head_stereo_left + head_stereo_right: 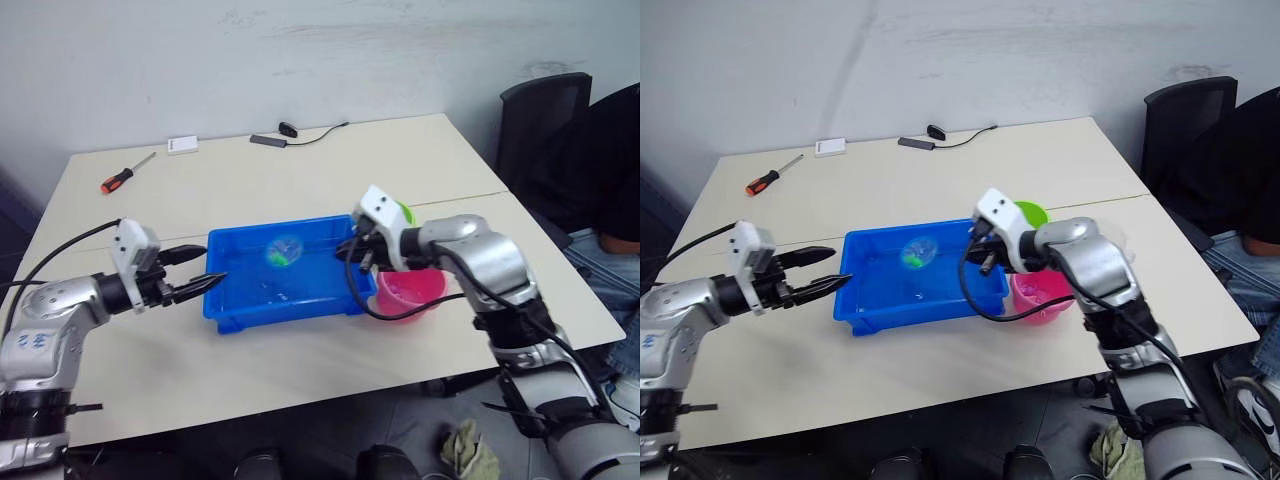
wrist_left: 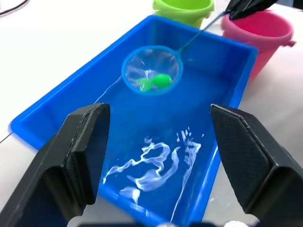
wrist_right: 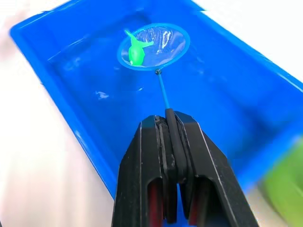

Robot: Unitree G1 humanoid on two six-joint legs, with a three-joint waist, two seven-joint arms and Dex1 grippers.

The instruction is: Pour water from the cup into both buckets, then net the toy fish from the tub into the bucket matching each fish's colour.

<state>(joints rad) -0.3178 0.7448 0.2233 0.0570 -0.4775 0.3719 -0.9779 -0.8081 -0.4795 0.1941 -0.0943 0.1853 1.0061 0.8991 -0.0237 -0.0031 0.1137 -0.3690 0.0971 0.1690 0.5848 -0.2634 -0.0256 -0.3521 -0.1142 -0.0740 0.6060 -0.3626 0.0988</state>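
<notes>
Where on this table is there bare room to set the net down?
Bare tabletop runs along the near edge in front of the bright blue plastic tub, and between it and the orange-handled screwdriver. Crowded: the tub's right end, with the pink bucket and right gripper.

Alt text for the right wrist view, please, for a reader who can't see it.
The right gripper, shut on the thin handle of a small round blue-rimmed net, holds the net over the shallow bright blue plastic tub with a tiny green toy fish in its mesh. The tub holds water.
</notes>
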